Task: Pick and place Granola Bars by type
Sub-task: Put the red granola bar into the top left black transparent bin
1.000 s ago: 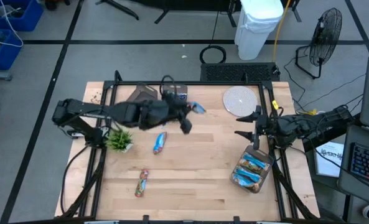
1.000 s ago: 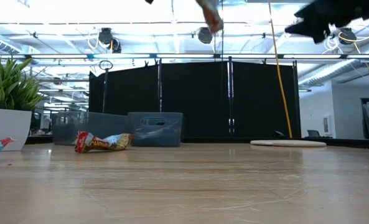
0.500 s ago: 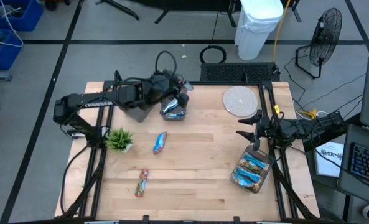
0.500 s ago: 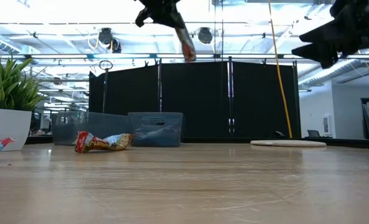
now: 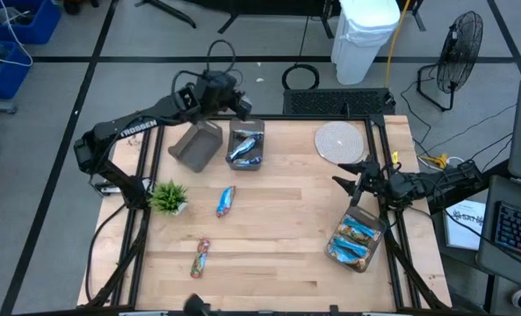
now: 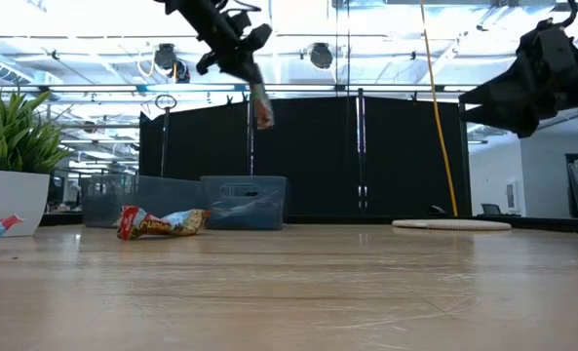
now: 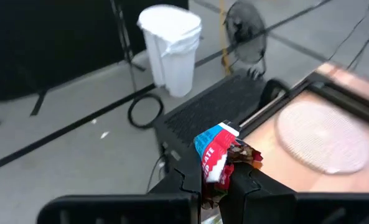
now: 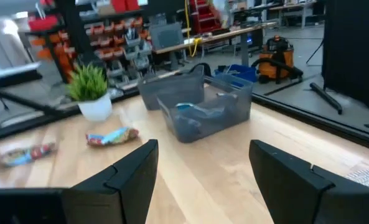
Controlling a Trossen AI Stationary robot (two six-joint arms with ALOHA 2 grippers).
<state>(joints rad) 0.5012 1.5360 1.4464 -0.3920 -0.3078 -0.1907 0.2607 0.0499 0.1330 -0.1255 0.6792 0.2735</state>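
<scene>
My left gripper (image 5: 239,102) hangs high over the table's far edge, shut on a red, blue and white granola bar (image 7: 216,159). Just near of it stand two grey bins: one (image 5: 246,145) holds bars, the other (image 5: 197,146) shows none. Two more bars (image 5: 226,200) (image 5: 200,257) lie flat on the wood. A third bin (image 5: 357,239) near the right edge holds several bars. My right gripper (image 5: 353,177) hovers open beside that bin's far end, with nothing between its fingers. My left gripper pinches the bar between its two fingers (image 7: 188,177), with the wrapper's blue-and-white end (image 7: 214,138) sticking out past the fingertips. The bar (image 6: 260,107) is lifted clear and, in the low view, slants down below the fingers.
A small green plant in a white pot (image 5: 168,197) stands near the left edge. A round white disc (image 5: 339,140) lies at the far right. Bare wood lies between the loose bars and the right bin.
My left gripper has swung from over the table's middle toward the far edge and somewhat left, carrying the bar high, and now hangs beyond the two far bins. My right gripper has sunk lower and rolled a little, staying open.
</scene>
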